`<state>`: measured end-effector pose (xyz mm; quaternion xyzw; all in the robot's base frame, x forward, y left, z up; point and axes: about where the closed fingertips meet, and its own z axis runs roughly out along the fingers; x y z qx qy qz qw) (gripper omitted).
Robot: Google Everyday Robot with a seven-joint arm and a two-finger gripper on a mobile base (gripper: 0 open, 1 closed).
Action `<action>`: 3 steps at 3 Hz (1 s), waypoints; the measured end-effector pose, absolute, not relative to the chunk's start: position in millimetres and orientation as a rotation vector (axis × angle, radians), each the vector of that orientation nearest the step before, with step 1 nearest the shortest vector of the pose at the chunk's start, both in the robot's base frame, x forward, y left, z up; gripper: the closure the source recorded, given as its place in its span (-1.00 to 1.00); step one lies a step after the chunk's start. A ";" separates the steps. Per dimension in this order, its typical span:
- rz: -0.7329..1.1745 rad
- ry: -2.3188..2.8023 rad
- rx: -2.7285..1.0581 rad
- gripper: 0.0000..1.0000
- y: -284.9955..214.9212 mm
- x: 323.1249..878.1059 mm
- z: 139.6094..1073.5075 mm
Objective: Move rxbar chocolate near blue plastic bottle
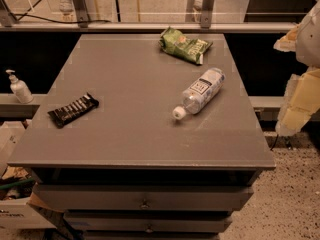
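The rxbar chocolate (pixel 73 109) is a flat black wrapper with white lettering, lying at an angle near the left edge of the grey table (pixel 135 134). The blue plastic bottle (pixel 199 92) is clear with a white cap and a pale label. It lies on its side right of the middle, cap pointing to the front left. The two are far apart. My gripper (pixel 296 101) is at the far right of the view, beyond the table's right edge and apart from both things. It holds nothing that I can see.
A green crinkled snack bag (pixel 184 44) lies at the table's back, behind the bottle. A small white pump bottle (pixel 19 87) stands on a ledge to the left, off the table. Drawers sit under the tabletop. Boxes stand on the floor at the lower left.
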<state>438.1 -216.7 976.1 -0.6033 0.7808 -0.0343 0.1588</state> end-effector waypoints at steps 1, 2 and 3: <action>-0.098 2.232 -1.725 -1.00 -216.7 438.1 976.1; -0.079 2.200 -1.733 -1.00 -212.7 440.5 975.5; -0.042 2.086 -1.801 -1.00 -187.5 446.7 972.3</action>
